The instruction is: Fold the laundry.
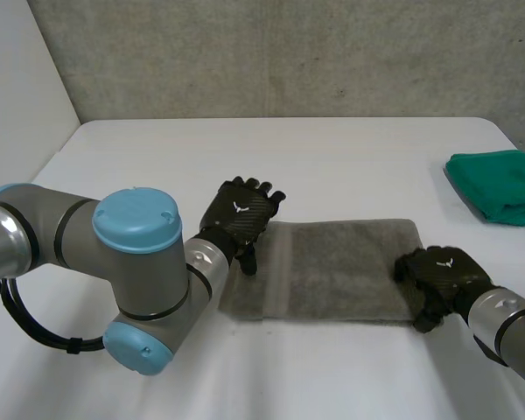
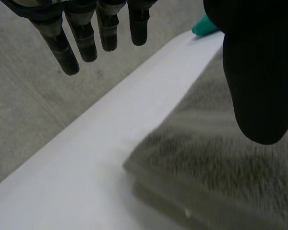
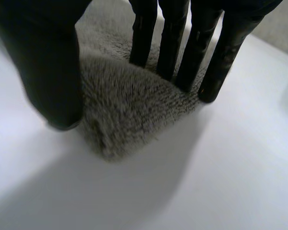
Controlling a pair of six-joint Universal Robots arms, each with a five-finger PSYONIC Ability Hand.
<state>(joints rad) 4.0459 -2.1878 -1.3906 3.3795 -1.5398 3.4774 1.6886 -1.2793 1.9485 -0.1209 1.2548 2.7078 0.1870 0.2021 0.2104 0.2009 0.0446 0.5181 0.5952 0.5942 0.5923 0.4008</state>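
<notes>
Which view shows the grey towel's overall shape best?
Head view: the grey towel lies flat, nearly its whole outline visible. Left wrist view gives one layered corner; right wrist view a corner at the right hand.

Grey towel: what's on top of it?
On the towel: right hand, straight fingers on the near right corner; left hand, thumb over the left end. Cloth beneath is hidden.

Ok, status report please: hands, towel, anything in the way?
Left hand open over left end of grey towel. Right hand open, fingers on its near right corner. Green cloth lies apart, far right.
</notes>
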